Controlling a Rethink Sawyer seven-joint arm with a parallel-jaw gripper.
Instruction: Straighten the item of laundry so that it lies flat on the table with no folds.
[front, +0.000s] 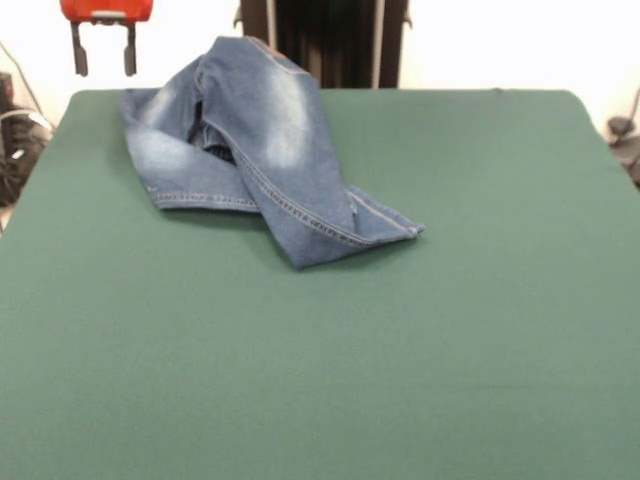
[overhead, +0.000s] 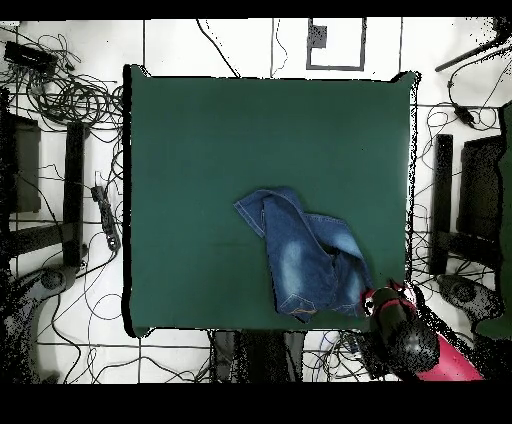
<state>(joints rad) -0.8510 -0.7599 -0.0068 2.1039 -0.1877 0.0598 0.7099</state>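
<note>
The jeans lie bunched and folded at the far left of the green table. The gripper hangs released above that corner. A grasp at one leg hem, drawn outward, should best undo the fold.

No readable text, label, brand, number or sign anywhere in view

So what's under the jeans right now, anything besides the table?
Only the table shows around the jeans, which lie bunched with one leg folded across the other. The gripper hangs empty beside them, fingers apart. Whatever sits beneath the folded layers is covered, so I can't rule it out.
</note>
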